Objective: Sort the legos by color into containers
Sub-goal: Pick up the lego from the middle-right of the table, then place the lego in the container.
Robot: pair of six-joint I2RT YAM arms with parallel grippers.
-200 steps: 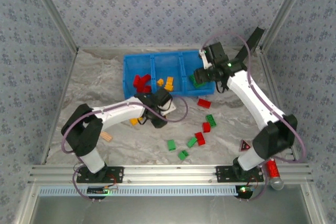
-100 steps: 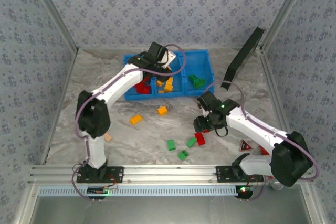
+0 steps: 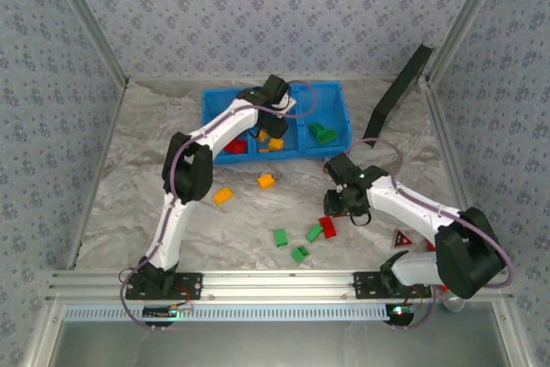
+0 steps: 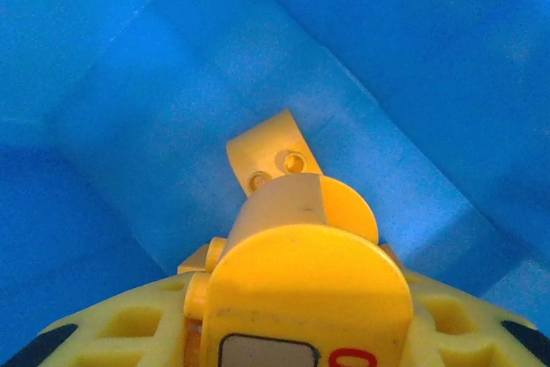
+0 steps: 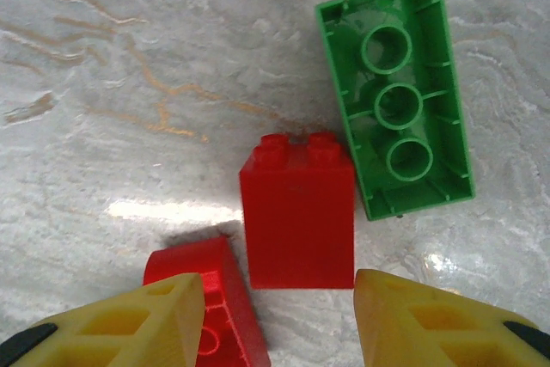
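Marble table, right gripper astride red brick

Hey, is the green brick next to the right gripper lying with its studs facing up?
No, the green brick lies upside down on the table, its hollow underside with three round tubes facing the camera.

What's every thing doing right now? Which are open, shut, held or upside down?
left gripper: shut on a brick, down inside the bin
orange-yellow brick: held
right gripper: open, one finger on each side of a brick
red brick: lying loose, not gripped
green brick: upside down, hollow side up
blue bin: open-topped, some bricks inside
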